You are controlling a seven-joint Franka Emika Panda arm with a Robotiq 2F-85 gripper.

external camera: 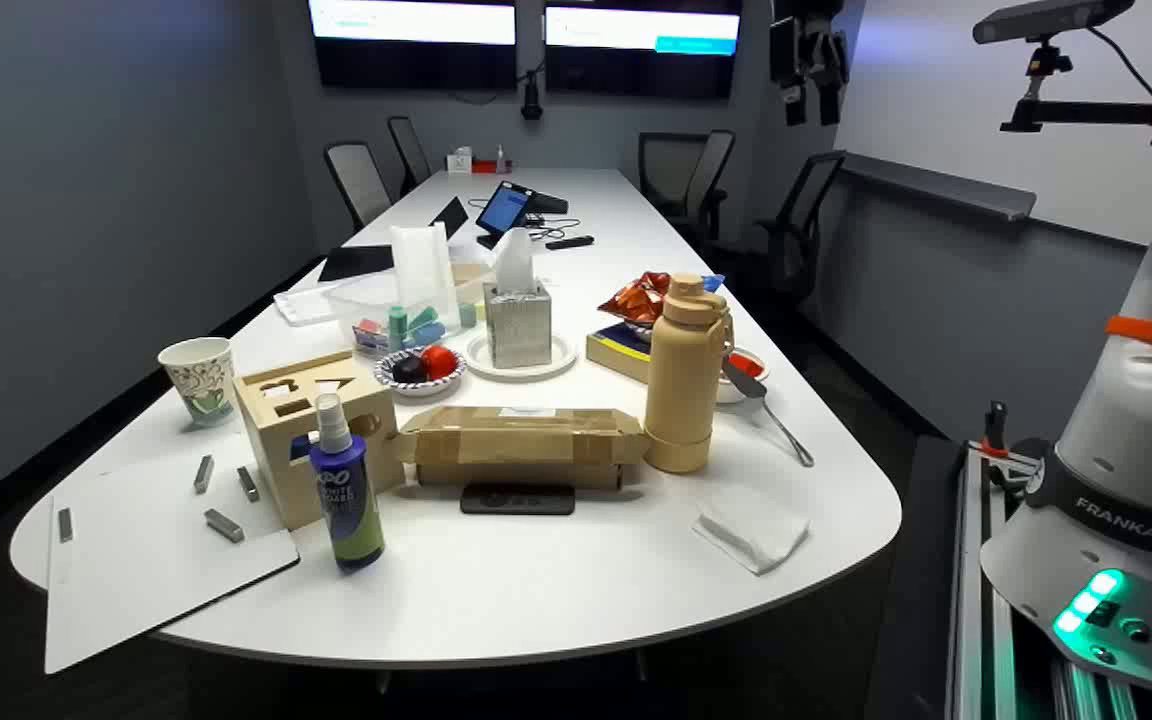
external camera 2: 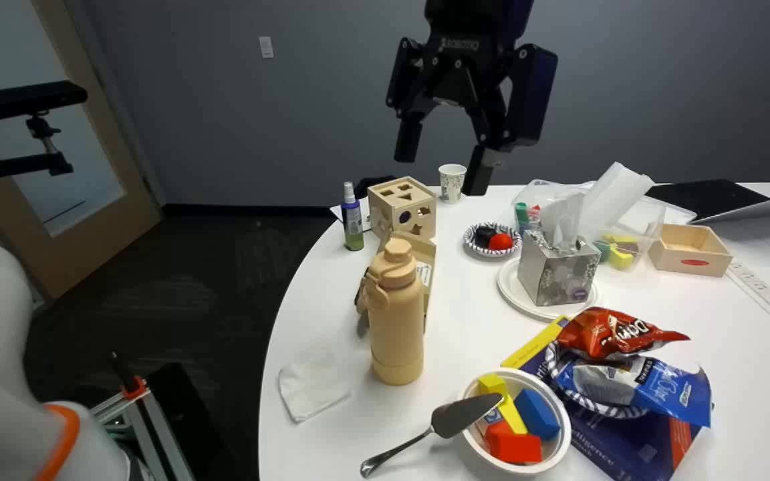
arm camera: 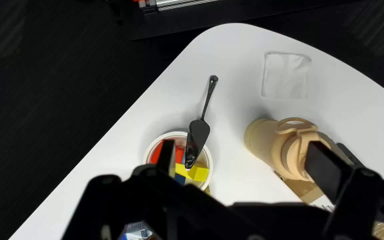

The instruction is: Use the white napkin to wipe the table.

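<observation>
We are standing our white arm [external camera: 1126, 430] beside the rounded end of the table [external camera: 536, 600], rising near its edge, with the upper links passing out of view. In both exterior views we are hanging the gripper [external camera 2: 443, 160] well above the table, its body uppermost and its two fingers [external camera 2: 409, 139] pointing down. We are holding those fingers spread wide, with a clear gap between them. In the wrist view we are looking down past them: one is overlapping the bowl [arm camera: 210, 163] of blocks [arm camera: 200, 173], the other the tan bottle [arm camera: 278, 143]. The white napkin [external camera 2: 315, 387] is lying flat and a little rumpled on the table, near its curved edge and just beside the bottle. A cake server [arm camera: 198, 133] is leaning with its blade over the bowl and its handle on the table.
</observation>
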